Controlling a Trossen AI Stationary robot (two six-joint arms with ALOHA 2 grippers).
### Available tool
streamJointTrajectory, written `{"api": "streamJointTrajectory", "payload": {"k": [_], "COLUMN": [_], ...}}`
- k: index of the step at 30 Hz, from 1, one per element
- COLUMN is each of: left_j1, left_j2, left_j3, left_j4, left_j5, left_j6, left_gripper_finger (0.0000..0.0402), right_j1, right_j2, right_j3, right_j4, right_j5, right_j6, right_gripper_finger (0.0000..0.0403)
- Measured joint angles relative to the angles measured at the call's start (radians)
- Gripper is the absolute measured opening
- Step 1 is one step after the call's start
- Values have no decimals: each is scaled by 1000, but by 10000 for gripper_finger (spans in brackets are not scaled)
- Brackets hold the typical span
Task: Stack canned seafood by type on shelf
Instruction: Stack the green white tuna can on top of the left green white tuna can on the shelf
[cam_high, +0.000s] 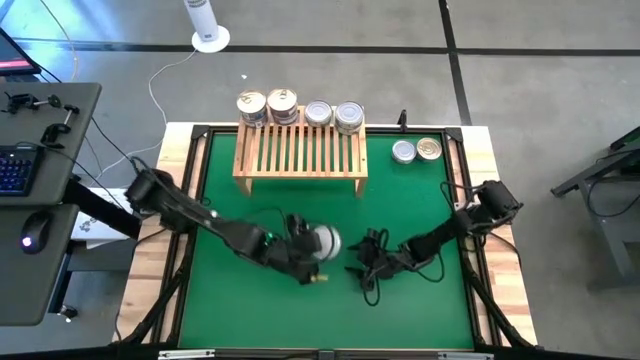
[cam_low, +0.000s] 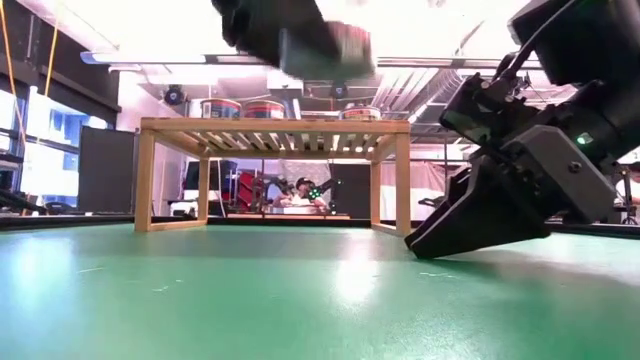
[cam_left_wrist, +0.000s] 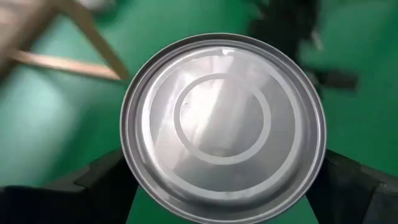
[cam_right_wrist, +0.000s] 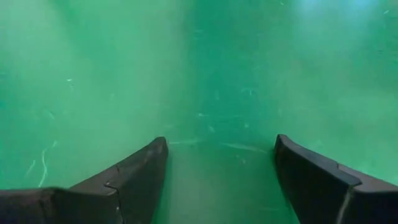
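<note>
**Over the mat, left claw holds a silver tin**

Near the middle of the green mat, my left claw is raised above the surface and clamped on a silver tin. From the left wrist I see the tin's flat ringed face filling the gap, with one dark finger pressed on each side of its rim. In the low view the tin hangs well above the mat.

My right claw sits just beside it, tipped down at the mat, fingers spread apart with only green between them.

At the far edge the shelf stands on the mat. Along its back edge I count four stacks: two gold-lidded stacks on the left, two silver ones on the right. Two more tins, one silver and one gold, sit side by side on the mat right of the shelf.
</note>
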Motion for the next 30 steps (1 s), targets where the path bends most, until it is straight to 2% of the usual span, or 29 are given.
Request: {"api": "streamJointTrajectory", "payload": {"k": [4,7,10,14,20,24,30], "left_j1": [86,219,401,650,923,990,982], "left_j2": [-100,-162,-177,-153,-86,-35,11], "left_j3": [109,187,258,316,325,325,325], "left_j4": [-114,-130,-139,-135,-134,-90,-49], "left_j5": [-65,-45,52,232,335,393,412], "left_j6": [110,244,345,391,352,341,365], "left_gripper_finger": [360,359,359,359,359,359,359], "right_j1": [8,8,8,8,8,7,7], "right_j2": [0,0,0,1,1,1,1], "right_j3": [0,-1,-2,-2,-3,-3,-3], "right_j4": [-5,1,8,17,33,35,36], "right_j5": [21,22,23,24,24,24,24], "right_j6": [6,0,-3,-6,-14,-17,-19], "right_gripper_finger": [291,291,291,291,291,291,291]}}
